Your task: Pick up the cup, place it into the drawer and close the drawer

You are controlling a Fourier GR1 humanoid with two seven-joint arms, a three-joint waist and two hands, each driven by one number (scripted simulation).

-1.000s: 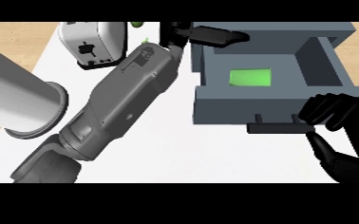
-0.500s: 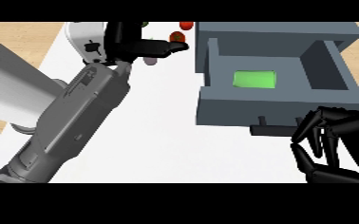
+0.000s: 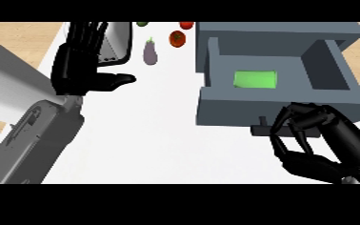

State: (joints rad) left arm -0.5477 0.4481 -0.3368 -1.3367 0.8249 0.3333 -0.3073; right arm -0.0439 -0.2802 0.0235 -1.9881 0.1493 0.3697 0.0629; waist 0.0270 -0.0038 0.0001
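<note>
A grey drawer stands pulled out at the right of the white counter. The green cup lies inside it, on the drawer's floor. My left hand is well left of the drawer, fingers straight and thumb out to the right, holding nothing. Beside the drawer's front wall, my right hand has its fingers curled over the right part of the small dark handle. Whether the fingers touch the handle is not visible.
A silver appliance stands behind my left hand. A purple eggplant, a tomato and a second red fruit lie at the back centre. A grey rounded body fills the left edge.
My left arm has swung from over the drawer back to the left, and its hand is now spread open. The right hand has stayed by the drawer's front, fingers curling in.
</note>
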